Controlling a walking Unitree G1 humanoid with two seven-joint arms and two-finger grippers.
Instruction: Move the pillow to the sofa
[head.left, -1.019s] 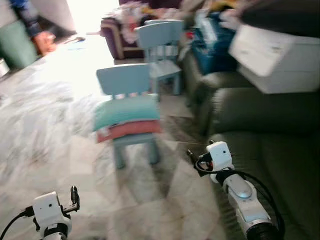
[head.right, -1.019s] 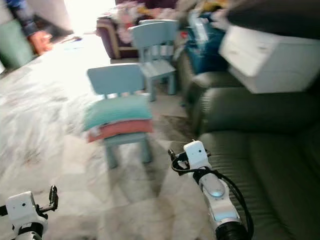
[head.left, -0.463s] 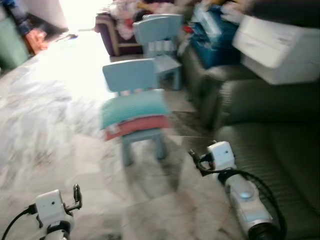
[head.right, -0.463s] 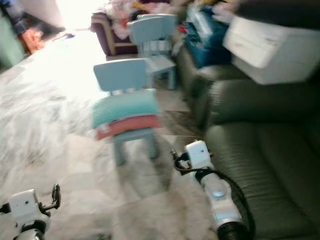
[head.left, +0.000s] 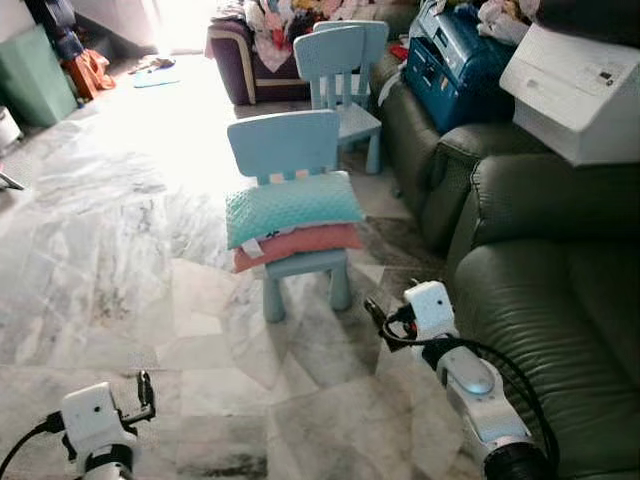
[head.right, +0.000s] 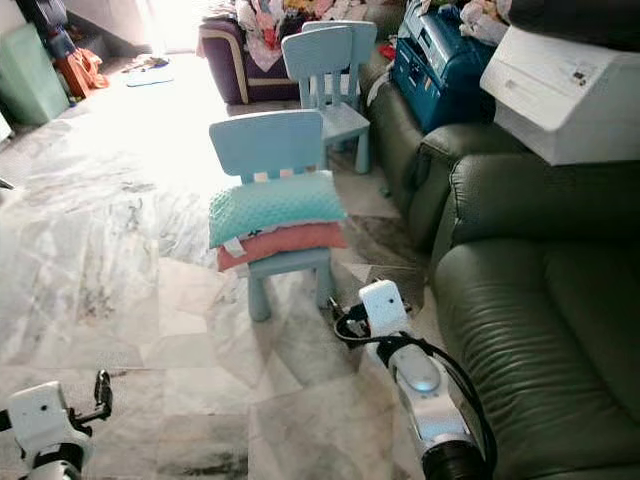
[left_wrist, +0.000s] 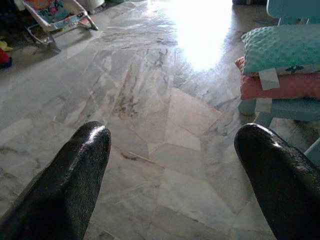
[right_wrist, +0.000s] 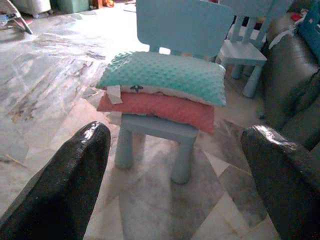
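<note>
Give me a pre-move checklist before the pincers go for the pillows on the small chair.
1. Teal pillow on top of the stack, free to lift: ok.
2. Pink pillow lies beneath it on the blue chair: ok.
3. Right pincer open and aimed at the stack: ok.
4. Left pincer open, stack off to one side: ok.
5. Pincers touching a pillow: not ok, both short of the chair.
6. Green sofa seat beside the chair bare: ok; the white box sits higher up.
</note>
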